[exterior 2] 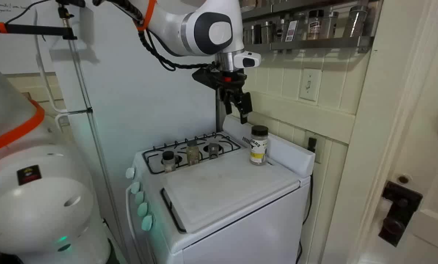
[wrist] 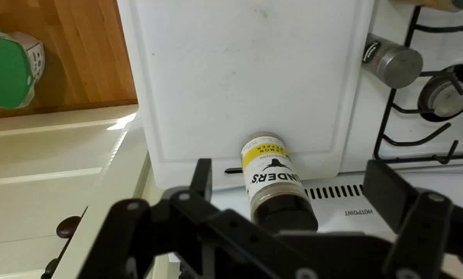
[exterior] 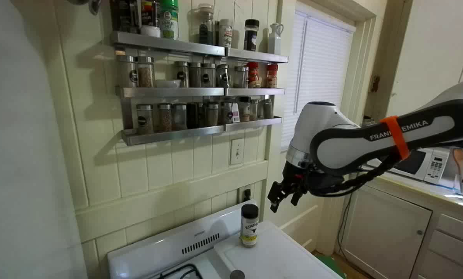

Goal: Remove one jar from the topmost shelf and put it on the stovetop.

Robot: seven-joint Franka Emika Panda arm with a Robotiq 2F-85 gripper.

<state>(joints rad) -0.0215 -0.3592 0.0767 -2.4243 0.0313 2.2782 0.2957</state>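
A small black-capped jar with dark contents point(exterior: 251, 35) stands upright on the topmost shelf point(exterior: 169, 43) of the grey rack, seen in an exterior view. The white stovetop point(exterior 2: 155, 186) has a black grate and a raised back panel point(exterior: 158, 250). A larger black-capped jar with a white-yellow label point(exterior 2: 258, 146) stands on a white board over the stovetop; it also shows in the wrist view point(wrist: 268, 162). My gripper point(exterior: 284, 202) is open and empty, above and near this labelled jar, well below the shelves. In the wrist view the gripper point(wrist: 294, 185) has its fingers wide apart.
The white board point(exterior 2: 219, 183) covers part of the stovetop. Three small jars point(exterior 2: 193, 152) stand by the grate. The middle shelf point(exterior: 169, 92) and bottom shelf point(exterior: 173, 135) hold several jars. A refrigerator point(exterior 2: 160, 99) borders the stove. A light switch point(exterior: 237, 151) is on the wall.
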